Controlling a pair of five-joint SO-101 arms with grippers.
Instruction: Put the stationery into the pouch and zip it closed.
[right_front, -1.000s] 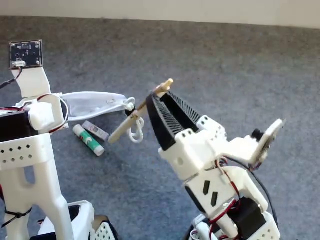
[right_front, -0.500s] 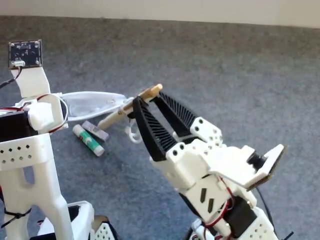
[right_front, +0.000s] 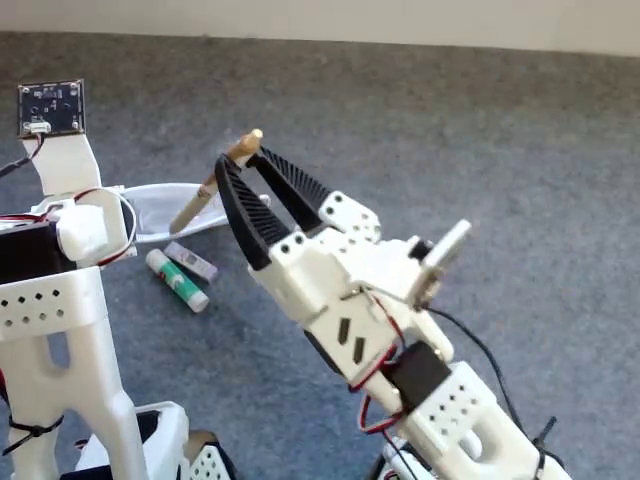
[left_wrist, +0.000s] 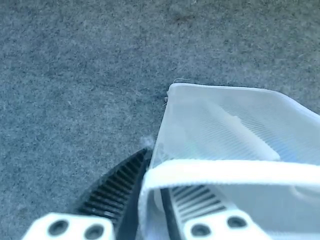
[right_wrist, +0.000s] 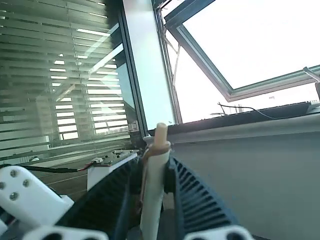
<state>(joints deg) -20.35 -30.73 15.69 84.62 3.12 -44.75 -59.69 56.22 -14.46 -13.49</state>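
A translucent white mesh pouch (right_front: 170, 208) lies on the grey carpet. The left gripper (left_wrist: 157, 172) is shut on its rim, and the pouch (left_wrist: 225, 130) spreads out beyond the black fingers. The right gripper (right_front: 243, 160) is shut on a beige pen (right_front: 212, 187), held tilted in the air with its lower end over the pouch's near edge. In the right wrist view the pen (right_wrist: 154, 185) stands between the two ribbed fingers of the right gripper (right_wrist: 155, 162). A green-and-white glue stick (right_front: 178, 281) and a small grey stick (right_front: 190, 260) lie on the carpet just in front of the pouch.
The white left arm (right_front: 70, 260) rises at the left edge, with a small circuit board (right_front: 50, 108) at its top. The right arm's body (right_front: 370, 310) crosses the middle of the high view. Bare grey carpet (right_front: 480, 150) stretches to the right and back.
The right arm has swung left and lifted the pen, bringing its lower end over the pouch. The arm now hides the white ring by the pouch's end. The left arm has kept still.
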